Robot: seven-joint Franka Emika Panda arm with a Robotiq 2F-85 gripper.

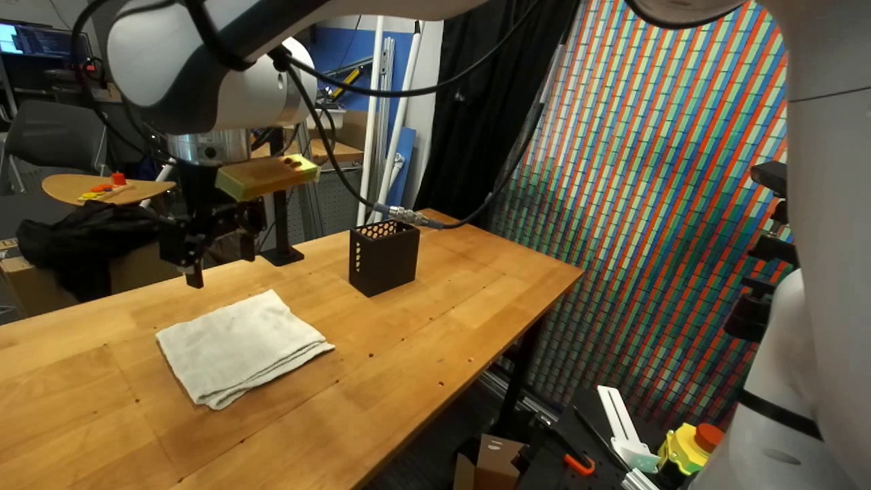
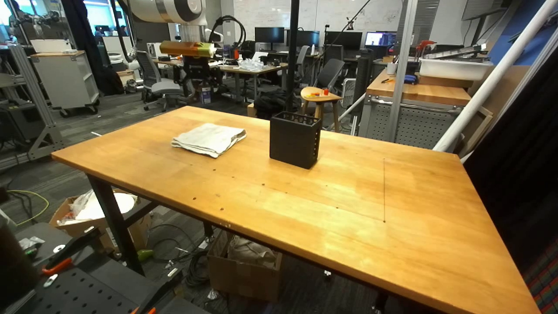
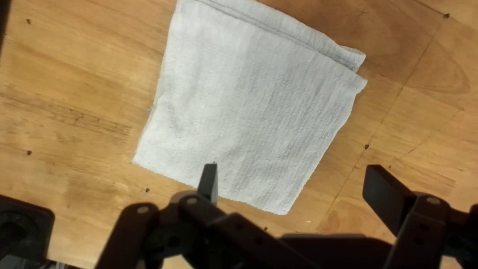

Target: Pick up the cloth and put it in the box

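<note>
The white folded cloth [image 1: 241, 347] lies flat on the wooden table, its layered edge showing; it also appears in an exterior view [image 2: 209, 138]. The dark box [image 1: 384, 262] stands upright on the table a short way from it, open-topped with honeycomb holes, and shows as well in an exterior view [image 2: 293, 140]. My gripper [image 3: 292, 166] is open, its fingers [image 3: 388, 198] wide apart with nothing between them. In an exterior view the gripper [image 1: 221, 267] hangs in the air above the table, over the cloth's far side. From the wrist, one fingertip overlaps the cloth's near edge.
A black post stands on a flat base [image 1: 282, 256] at the table's far edge, beyond the box. Cables [image 1: 408, 216] droop from the arm in front of the box. A dark piece [image 3: 22, 228] shows at the wrist view's lower left. The table edge [image 2: 305, 248] borders the floor.
</note>
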